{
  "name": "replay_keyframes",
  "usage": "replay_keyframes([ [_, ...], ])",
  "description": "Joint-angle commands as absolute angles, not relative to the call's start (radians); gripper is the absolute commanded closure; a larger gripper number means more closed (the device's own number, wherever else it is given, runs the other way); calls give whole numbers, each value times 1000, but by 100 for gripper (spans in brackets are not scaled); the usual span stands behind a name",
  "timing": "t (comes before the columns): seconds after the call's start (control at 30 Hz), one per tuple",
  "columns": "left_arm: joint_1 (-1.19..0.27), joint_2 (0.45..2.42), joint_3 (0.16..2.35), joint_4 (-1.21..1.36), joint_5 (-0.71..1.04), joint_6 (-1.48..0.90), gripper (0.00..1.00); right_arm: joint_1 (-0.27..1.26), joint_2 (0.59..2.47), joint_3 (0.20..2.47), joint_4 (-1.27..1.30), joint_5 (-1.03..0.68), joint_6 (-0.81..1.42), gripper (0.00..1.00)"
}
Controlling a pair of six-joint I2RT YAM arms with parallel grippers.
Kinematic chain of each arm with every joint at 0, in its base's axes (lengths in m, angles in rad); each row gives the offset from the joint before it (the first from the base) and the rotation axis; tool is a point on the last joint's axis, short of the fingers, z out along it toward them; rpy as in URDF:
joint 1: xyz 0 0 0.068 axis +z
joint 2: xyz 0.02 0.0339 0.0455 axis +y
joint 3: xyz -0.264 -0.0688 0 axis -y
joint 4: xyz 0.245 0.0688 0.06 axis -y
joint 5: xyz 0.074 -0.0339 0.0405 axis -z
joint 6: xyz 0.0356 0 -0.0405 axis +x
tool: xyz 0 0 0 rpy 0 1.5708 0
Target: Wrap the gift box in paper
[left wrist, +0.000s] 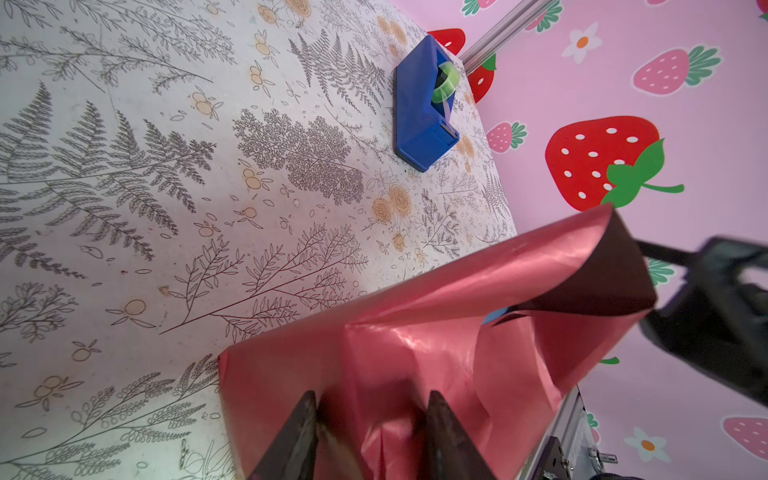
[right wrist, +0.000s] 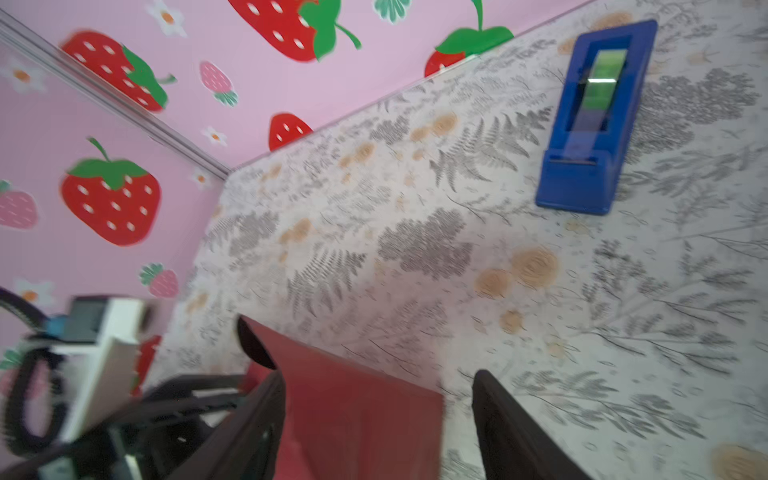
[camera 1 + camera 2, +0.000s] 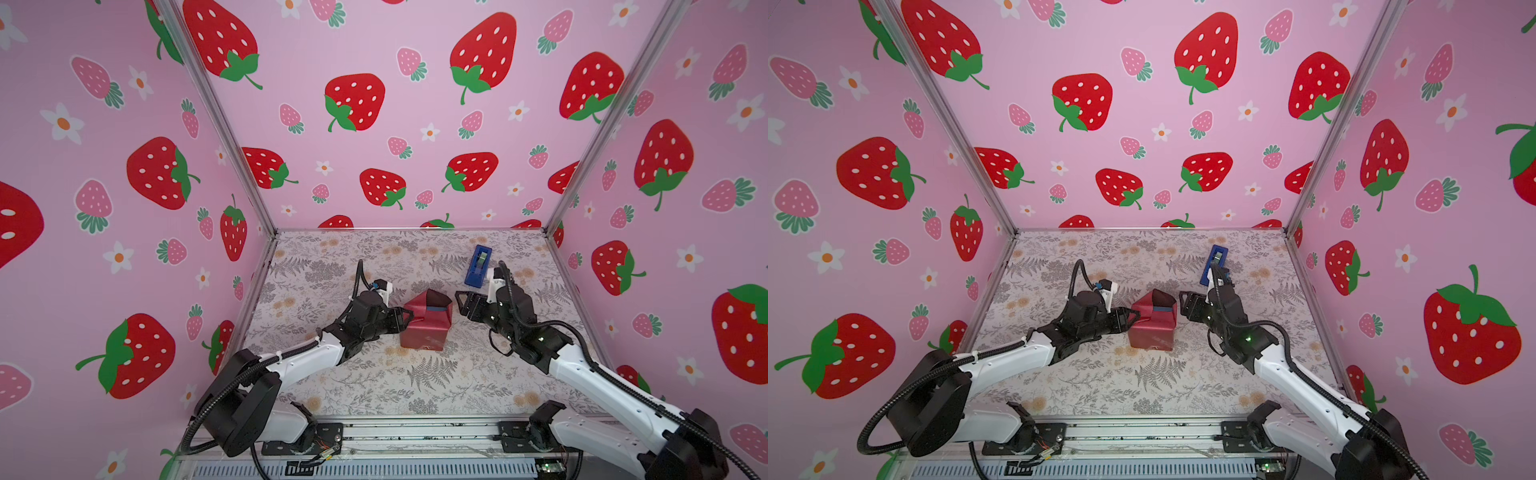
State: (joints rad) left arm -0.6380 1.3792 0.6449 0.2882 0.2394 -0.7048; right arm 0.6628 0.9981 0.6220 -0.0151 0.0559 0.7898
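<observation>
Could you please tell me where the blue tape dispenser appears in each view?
A top view: tape dispenser, far right of the table.
A top view: dispenser, same place.
Left wrist: dispenser beyond the red paper.
Right wrist: dispenser beyond the paper, blurred.
Shared landmark: the red paper.

White links (image 3: 309,362); black joints (image 3: 245,403), end effectors (image 3: 409,318); corrugated black cables (image 3: 297,349).

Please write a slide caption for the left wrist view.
Left end effector holds a fold of the paper; tape dispenser beyond on the table.
</observation>
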Motion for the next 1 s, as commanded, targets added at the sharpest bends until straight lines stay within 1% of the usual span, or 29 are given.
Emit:
replay_keyframes([
  [0.0, -639, 1426, 618, 101, 249, -703, 56, 643, 968, 533, 105, -48, 813, 23],
  [0.27, -638, 1431, 621, 99, 250, -706, 56, 642, 1037, 391, 309, -140, 854, 25],
  [0.4, -638, 1427, 621, 92, 251, -706, 56, 649, 1040, 372, 365, -190, 858, 28],
  [0.67, -638, 1430, 622, 92, 248, -704, 56, 679, 1005, 371, 355, -183, 869, 30],
  [0.83, -638, 1433, 620, 95, 249, -706, 57, 701, 1038, 386, 366, -174, 864, 30],
  [0.97, -638, 1438, 622, 96, 251, -706, 56, 711, 1083, 387, 364, -128, 872, 31],
])
